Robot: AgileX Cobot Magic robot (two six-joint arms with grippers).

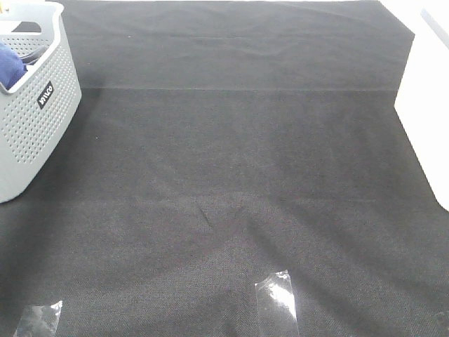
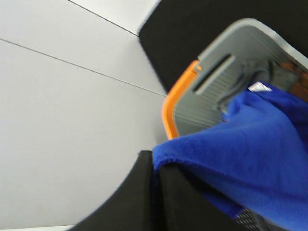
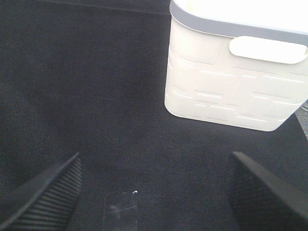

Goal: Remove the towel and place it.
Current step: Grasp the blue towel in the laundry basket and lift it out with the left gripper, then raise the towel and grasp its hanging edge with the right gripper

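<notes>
A counter (image 1: 231, 175) covered in black fabric fills the overhead view, creased near its middle. Well ahead of the right fingers (image 3: 43, 197), slightly to one side, a white basket (image 3: 231, 91) stands upright on the fabric, with a grey rim, a slot handle and a raised brick pattern on its wall. A grey basket (image 1: 35, 126) with perforated walls and a small dark label stands at the counter's far left corner, directly beyond the left fingers (image 2: 127, 202); in the left wrist view an orange edge (image 2: 173, 103) shows along its rim. The towel (image 2: 260, 159), bright royal blue and fluffy, hangs from the tips of the left fingers and spreads over the grey basket's opening; from overhead only a dark blue patch of it shows inside the basket. The left fingers are pressed together, with the towel's edge caught at their tips. The right fingers stand wide apart, holding nothing, above bare black fabric. A strip of clear tape (image 3: 120, 209) lies flat on the counter between the right fingers. A small white tag (image 2: 260, 86) sits at the towel's corner farthest from the left fingers.
</notes>
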